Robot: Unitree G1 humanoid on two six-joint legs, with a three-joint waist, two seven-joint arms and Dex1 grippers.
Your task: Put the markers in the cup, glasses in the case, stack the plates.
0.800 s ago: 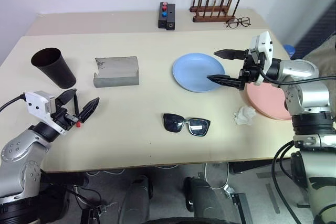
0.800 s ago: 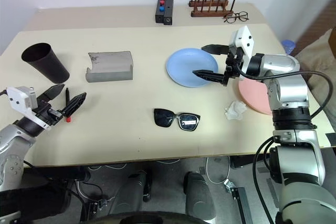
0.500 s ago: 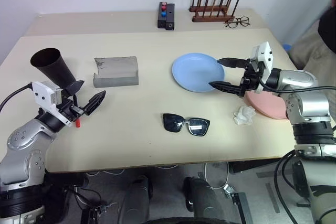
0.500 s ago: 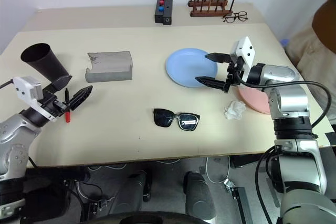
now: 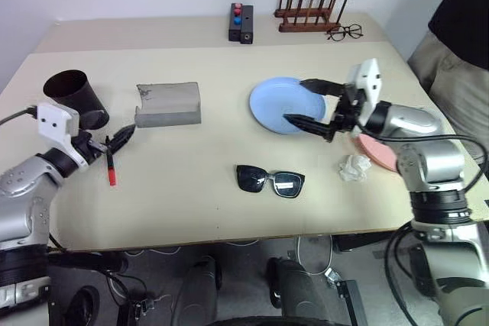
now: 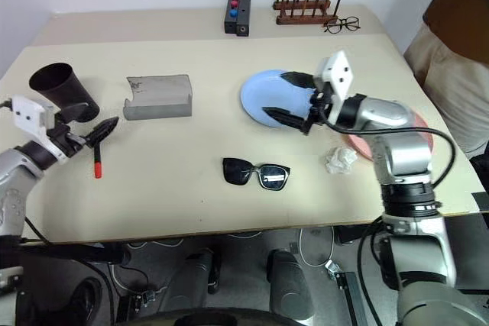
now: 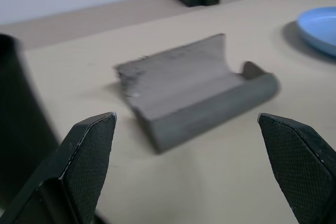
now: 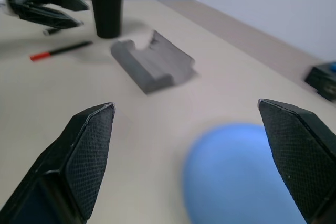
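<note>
A black marker with a red end [image 5: 111,167] lies flat on the table in front of the dark cup [image 5: 72,95]. My left gripper [image 5: 114,129] hovers open just above the marker, close beside the cup, holding nothing. The grey case [image 5: 170,103] lies open to the right of the cup, and the left wrist view has the case [image 7: 199,95] straight ahead. The black sunglasses [image 5: 270,180] rest at mid-table. My right gripper [image 5: 296,101] stands open and empty over the light blue plate [image 5: 269,101]. The pink plate [image 5: 378,152] lies partly behind my right arm.
A crumpled white tissue [image 5: 354,167] lies beside the pink plate. At the back stand a black box with red and blue buttons [image 5: 242,22], a wooden peg rack [image 5: 307,17] and thin clear eyeglasses [image 5: 346,32]. A person [image 5: 458,36] stands at the table's right edge.
My left gripper drew back toward the cup, and the marker now lies clear of its fingers. The right gripper moved left over the blue plate. A person stepped in at right.
</note>
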